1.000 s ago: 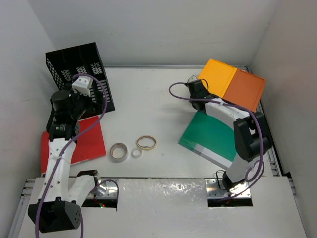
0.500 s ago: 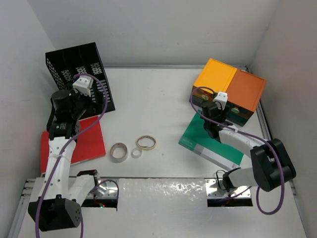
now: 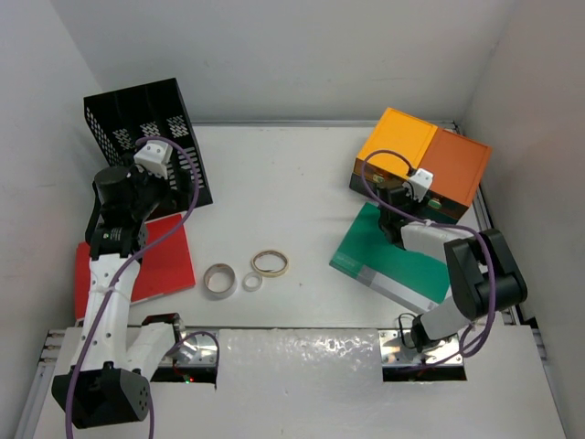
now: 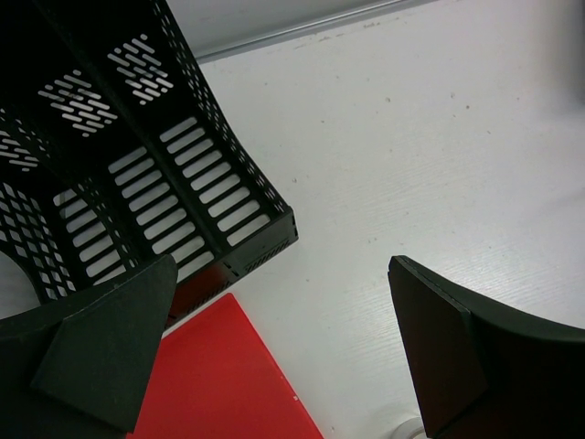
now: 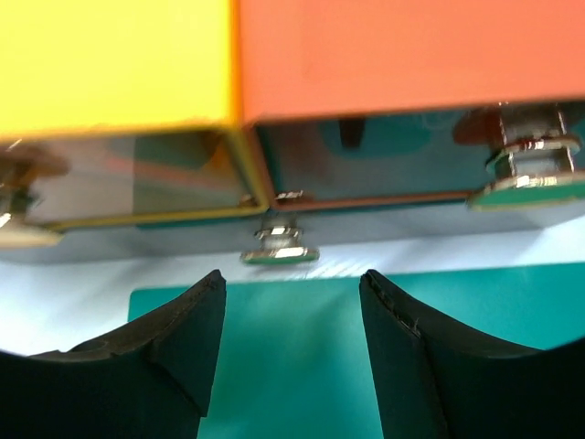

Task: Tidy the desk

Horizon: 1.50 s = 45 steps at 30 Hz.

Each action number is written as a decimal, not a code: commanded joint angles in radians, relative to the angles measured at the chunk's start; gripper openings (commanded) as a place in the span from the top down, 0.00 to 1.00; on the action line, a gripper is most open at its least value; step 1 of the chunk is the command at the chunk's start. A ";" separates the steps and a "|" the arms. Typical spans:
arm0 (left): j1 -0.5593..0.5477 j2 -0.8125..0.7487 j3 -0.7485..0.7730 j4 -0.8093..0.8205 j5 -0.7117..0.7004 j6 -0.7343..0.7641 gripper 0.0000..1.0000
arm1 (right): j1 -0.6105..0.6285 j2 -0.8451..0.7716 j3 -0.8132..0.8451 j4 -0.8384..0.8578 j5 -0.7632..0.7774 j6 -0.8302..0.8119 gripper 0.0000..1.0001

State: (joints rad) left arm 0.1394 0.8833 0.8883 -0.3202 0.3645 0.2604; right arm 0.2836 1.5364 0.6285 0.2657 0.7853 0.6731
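The white desk (image 3: 292, 183) holds a red book (image 3: 169, 261), three tape rolls (image 3: 219, 280), a green book (image 3: 388, 251) and an orange-and-yellow drawer unit (image 3: 420, 155). My right gripper (image 3: 395, 197) hovers low over the green book (image 5: 302, 366), facing the unit's front. It is open and empty (image 5: 291, 293), with a small silver drawer knob (image 5: 280, 249) just ahead of the gap. My left gripper (image 3: 174, 187) is wide open (image 4: 281, 265) and empty, above the corner of the black mesh rack (image 4: 137, 183) and the red book (image 4: 219, 384).
The mesh rack (image 3: 142, 123) stands at the back left. The drawer unit (image 5: 411, 46) shows two more knobs, one to the right (image 5: 530, 165) and one to the left (image 5: 18, 229). White walls close in the desk on three sides.
My right arm swung from the drawer unit's left corner round to its front, over the green book, and its jaws went from shut to open. The left arm stayed still.
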 commanded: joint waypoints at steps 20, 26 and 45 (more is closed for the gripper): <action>0.012 -0.012 0.005 0.015 0.028 0.010 0.00 | -0.075 0.120 0.045 0.185 -0.138 -0.179 0.41; 0.009 -0.006 0.003 0.018 0.028 0.010 0.00 | -0.081 0.165 0.056 0.228 -0.158 -0.237 0.49; 0.012 -0.004 0.000 0.020 0.028 0.016 0.00 | -0.047 0.076 -0.026 0.106 -0.192 -0.097 1.00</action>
State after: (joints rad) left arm 0.1394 0.8841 0.8883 -0.3267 0.3790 0.2646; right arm 0.2123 1.6760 0.6132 0.4480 0.6151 0.4786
